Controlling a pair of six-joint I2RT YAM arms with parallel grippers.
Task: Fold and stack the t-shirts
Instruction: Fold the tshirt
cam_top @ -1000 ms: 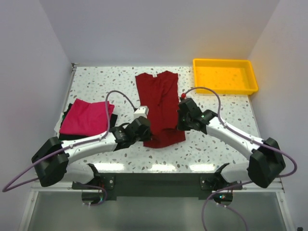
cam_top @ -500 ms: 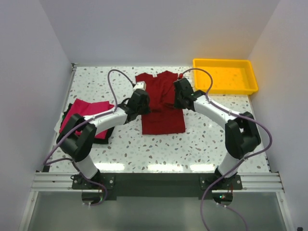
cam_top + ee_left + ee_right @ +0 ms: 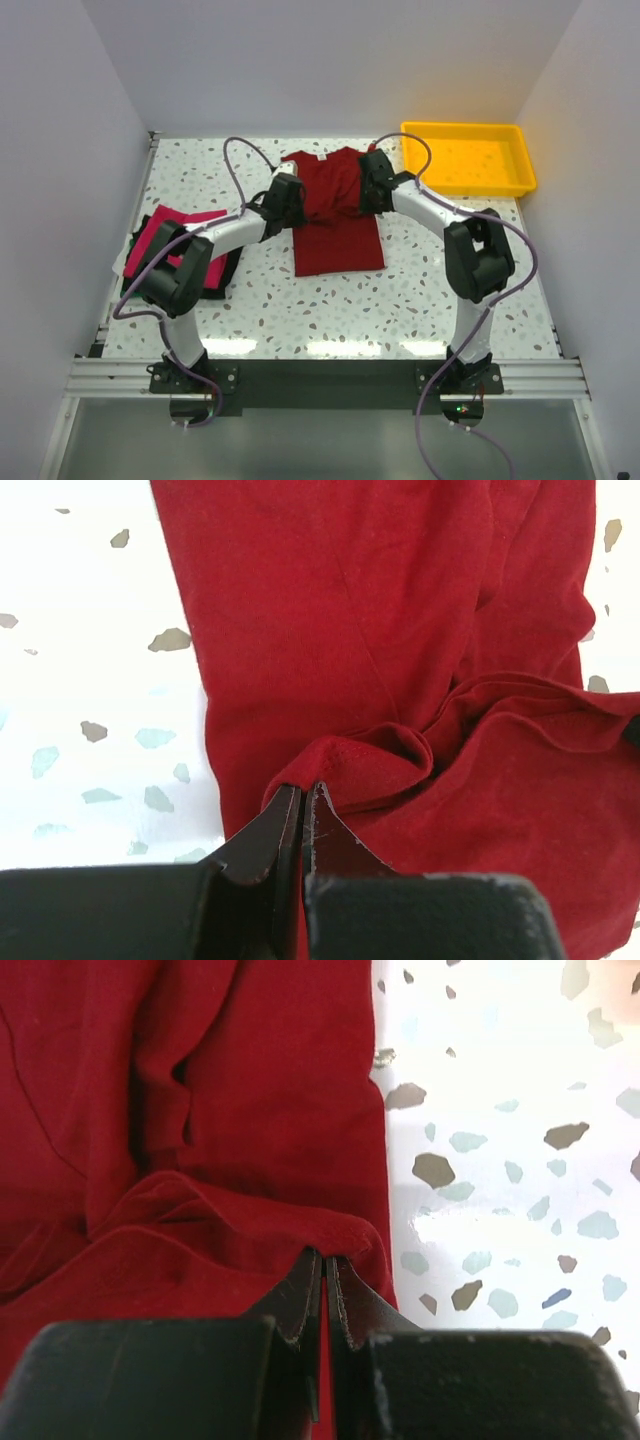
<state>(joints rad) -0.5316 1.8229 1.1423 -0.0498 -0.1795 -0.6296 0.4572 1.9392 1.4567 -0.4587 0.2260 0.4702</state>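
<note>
The left end effector (image 3: pixel 303 792) and right end effector (image 3: pixel 325 1258) are each pinching a folded-over edge of the red shirt (image 3: pixel 338 245) on the worktop (image 3: pixel 330 310).

T-shirt (image 3: pixel 338 248) between folded stack (image 3: pixel 152 238) and tray (image 3: pixel 468 160)

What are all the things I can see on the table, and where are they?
dark red cloth t-shirt: one, dark red, middle of the table, its near end folded over toward the far end
bright pink folded cloth shirt: one, pink, left side, partly behind the left arm
dark cloth: count unclear, dark green or black, under the pink shirt
yellow plastic tray: one, yellow, far right corner
white speckled table: one, white with grey flecks, under everything
left gripper: one, black, pinching the red shirt's left edge
right gripper: one, black, pinching the red shirt's right edge
</note>
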